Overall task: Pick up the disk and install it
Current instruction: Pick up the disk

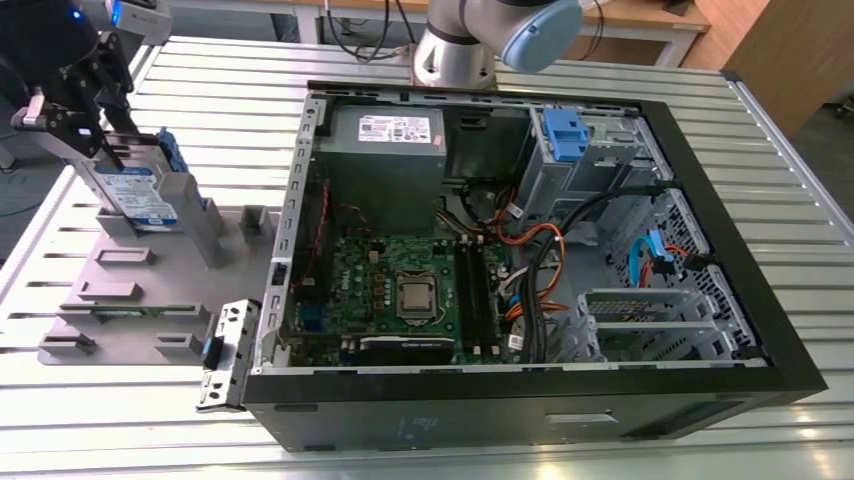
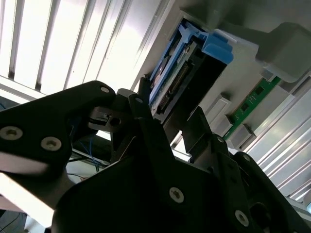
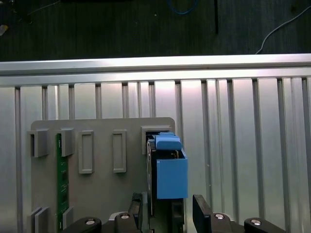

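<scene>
The open computer case (image 1: pixel 534 400) lies in the middle of the exterior view. At that view's upper left, the disk (image 1: pixel 136 190) stands upright in the grey holder (image 1: pixel 120 300). The gripper (image 3: pixel 169 208) has its jaws spread on both sides of the disk, not pinching it. I judge the pick-up not yet done.

The table (image 1: pixel 134 430) is a bed of ribbed aluminium slats, and bright light glares off them in pale streaks. Behind it, toward the exterior view's right, a wooden cabinet (image 1: pixel 787 60) stands near a wooden desk (image 1: pixel 641 18). Past the table's edge the floor (image 3: pixel 97 29) is dark, with a white cable (image 3: pixel 284 26) trailing across it.
</scene>
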Robot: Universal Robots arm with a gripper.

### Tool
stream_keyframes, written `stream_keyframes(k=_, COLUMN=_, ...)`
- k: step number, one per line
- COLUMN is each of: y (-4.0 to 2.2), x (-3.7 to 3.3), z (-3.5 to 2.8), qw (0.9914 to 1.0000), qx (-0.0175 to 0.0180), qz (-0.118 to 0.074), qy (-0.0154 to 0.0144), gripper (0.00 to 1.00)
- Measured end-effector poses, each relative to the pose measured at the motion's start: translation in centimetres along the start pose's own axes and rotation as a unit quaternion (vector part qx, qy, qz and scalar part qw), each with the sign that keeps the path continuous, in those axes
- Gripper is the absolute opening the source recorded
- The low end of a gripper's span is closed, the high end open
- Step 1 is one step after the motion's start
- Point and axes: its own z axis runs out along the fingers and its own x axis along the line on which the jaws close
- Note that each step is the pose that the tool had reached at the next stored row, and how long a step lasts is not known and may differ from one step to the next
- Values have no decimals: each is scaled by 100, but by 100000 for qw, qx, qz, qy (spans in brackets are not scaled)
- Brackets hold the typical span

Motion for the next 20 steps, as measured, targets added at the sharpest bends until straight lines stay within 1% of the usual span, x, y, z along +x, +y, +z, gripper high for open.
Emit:
stream_keyframes(k=4, y=0, x=-1, z=-25, qw=100000, qx=-4, qz=-1, qy=1, gripper=53)
stream_keyframes(k=12, y=0, x=-1, z=-28, qw=100000, qx=2, qz=1, qy=-1, gripper=53)
stream_keyframes(k=14, y=0, x=-1, z=-29, qw=100000, qx=4, qz=0, qy=-1, gripper=51)
stream_keyframes(k=15, y=0, x=-1, z=-29, qw=100000, qx=2, qz=-2, qy=0, gripper=45)
stream_keyframes(k=20, y=0, x=-1, z=-31, qw=100000, qx=0, qz=-1, qy=0, gripper=45)
